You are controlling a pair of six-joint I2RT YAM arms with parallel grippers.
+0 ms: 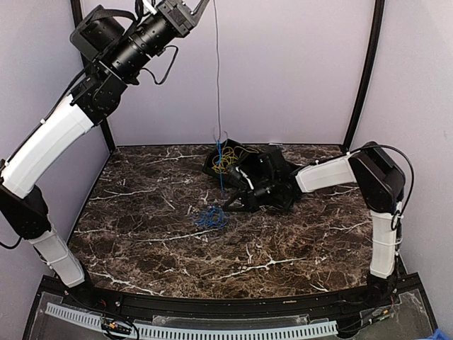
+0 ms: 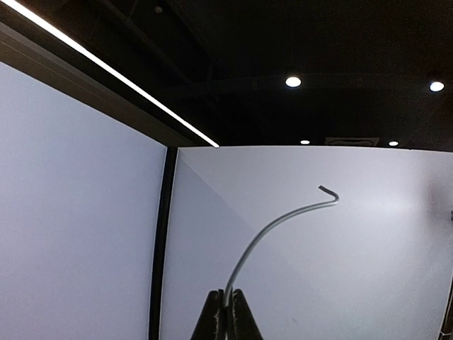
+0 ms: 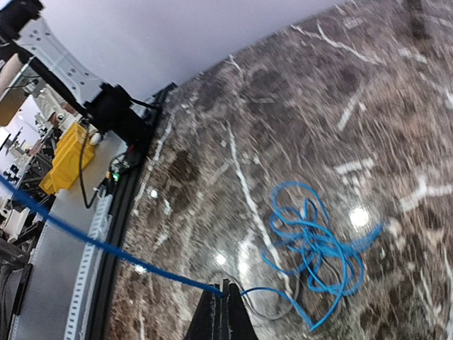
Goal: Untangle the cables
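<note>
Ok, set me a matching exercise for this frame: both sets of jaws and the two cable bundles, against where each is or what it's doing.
Column 1
1. left jaws
2. right jaws
3. blue coil
4. yellow cable

Column 2
A. lying mid-table
B. raised high, shut on a thin strand
C. low at the table, shut on a blue strand
D. bunched at the back of the table

Pairs: 1-B, 2-C, 3-A, 4-D

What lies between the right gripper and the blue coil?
In the right wrist view, a slack blue cable strand on bare table links right gripper and blue coil.
</note>
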